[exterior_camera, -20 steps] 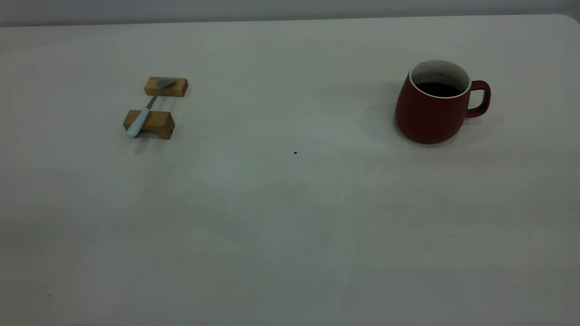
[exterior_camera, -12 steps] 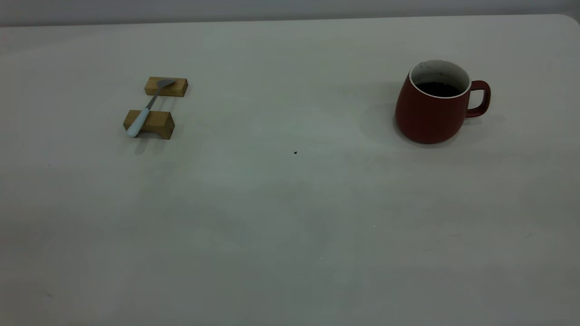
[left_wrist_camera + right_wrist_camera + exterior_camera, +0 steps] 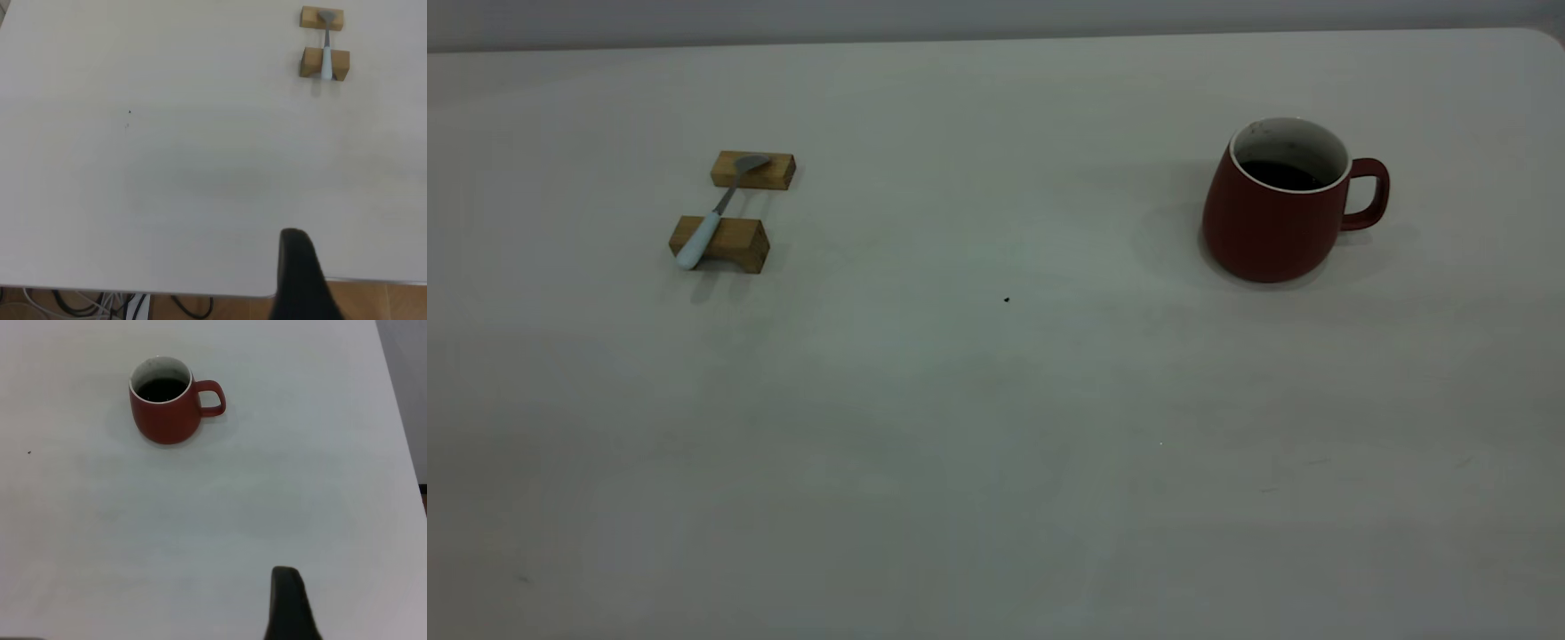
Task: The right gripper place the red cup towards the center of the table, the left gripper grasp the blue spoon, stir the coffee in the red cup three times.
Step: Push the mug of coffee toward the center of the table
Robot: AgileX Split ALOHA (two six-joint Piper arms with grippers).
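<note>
red cup (image 3: pixel 165 410) well apart from right gripper (image 3: pixel 288 603)

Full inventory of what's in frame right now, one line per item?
red cup: 1, dark red with white interior, right side of the table, handle pointing right, upright
coffee: dark liquid inside the red cup
blue spoon: 1, pale blue handle and grey bowl, lying across both blocks at left
wooden blocks: 2, tan, left side, one behind the other
speck: 1, dark, near the table's middle
table: 1, pale grey-white
cables: dark and white, below the table edge
left gripper: black tip, over the near table edge
right gripper: black tip, well short of the red cup
</note>
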